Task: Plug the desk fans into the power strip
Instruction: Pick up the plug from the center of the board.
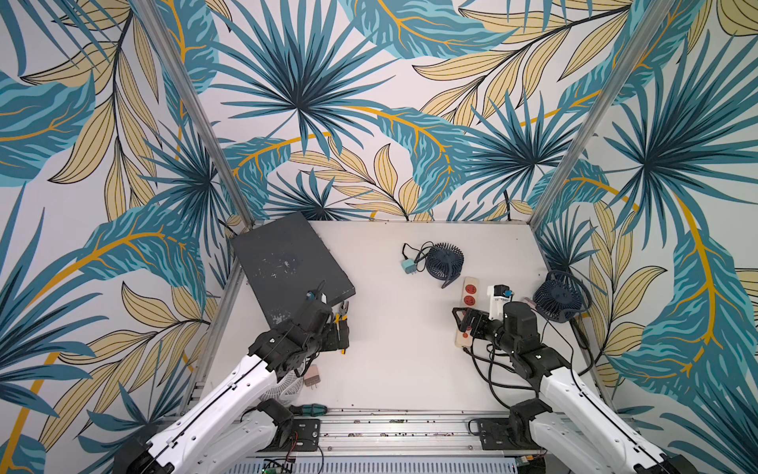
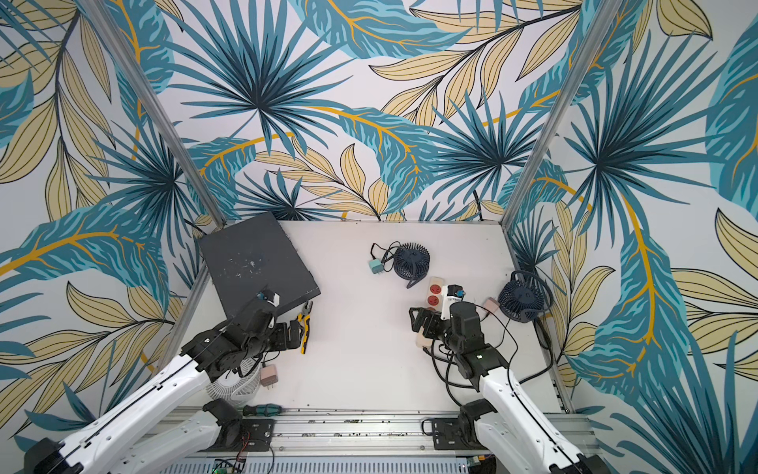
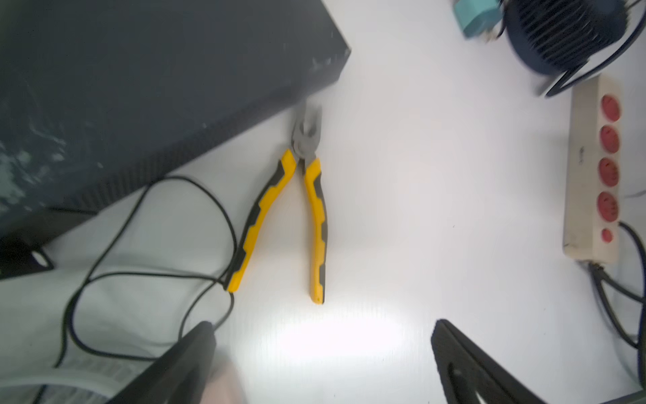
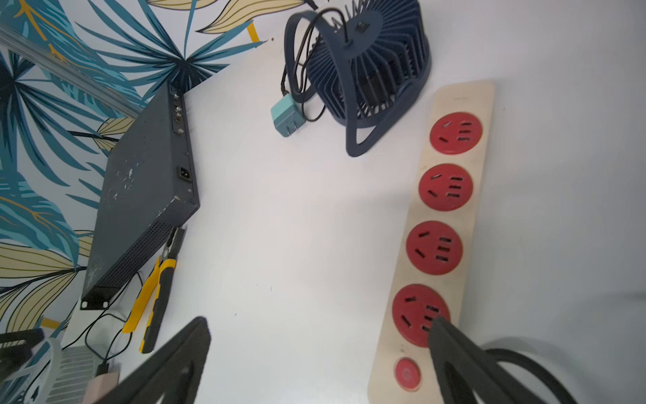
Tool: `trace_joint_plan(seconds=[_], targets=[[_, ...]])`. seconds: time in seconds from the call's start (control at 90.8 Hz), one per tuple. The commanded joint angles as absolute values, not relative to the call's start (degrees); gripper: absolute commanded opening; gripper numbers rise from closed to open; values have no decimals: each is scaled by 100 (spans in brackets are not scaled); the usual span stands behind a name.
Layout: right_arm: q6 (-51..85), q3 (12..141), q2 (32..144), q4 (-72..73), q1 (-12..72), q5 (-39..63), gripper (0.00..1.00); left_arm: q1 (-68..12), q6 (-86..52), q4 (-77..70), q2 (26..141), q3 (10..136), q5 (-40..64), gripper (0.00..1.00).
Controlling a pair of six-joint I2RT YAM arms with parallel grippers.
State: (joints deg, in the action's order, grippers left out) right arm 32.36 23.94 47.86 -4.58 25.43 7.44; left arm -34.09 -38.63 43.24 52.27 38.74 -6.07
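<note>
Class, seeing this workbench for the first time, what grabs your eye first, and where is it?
The bold blue-and-gold leaf wallpaper on all the walls strikes first. On the white table, the cream power strip with four red sockets lies right of centre, a navy desk fan with a teal plug just beyond it. Yellow-handled pliers lie on the left, beside a dark grey box.

1. At 3 o'clock on the table [image 1: 389, 349], the right arm [image 1: 521, 324] covers much of the power strip [image 1: 471, 279]; only two sockets [image 1: 471, 301] show.
2. At 8 o'clock, the left arm [image 1: 246, 377] hides most of a white fan [image 1: 287, 392].
3. The left wrist view is blurred; its edge crops the dark blue fan [image 3: 559, 35].
</note>
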Motion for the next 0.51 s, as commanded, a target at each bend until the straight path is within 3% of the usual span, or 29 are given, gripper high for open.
trace_joint_plan(seconds=[0.0, 0.242, 0.496], targets=[[3694, 2461, 5077, -461, 3102, 410, 100, -3759, -4978, 4932, 5445, 3590, -1079, 100], [3859, 3052, 6065, -30, 4374, 33, 100, -3850, -6038, 5167, 5241, 2957, -1615, 100], [4120, 3041, 6337, 544, 4710, 10, 100, -3843, -6305, 5211, 5089, 2541, -1522, 94]])
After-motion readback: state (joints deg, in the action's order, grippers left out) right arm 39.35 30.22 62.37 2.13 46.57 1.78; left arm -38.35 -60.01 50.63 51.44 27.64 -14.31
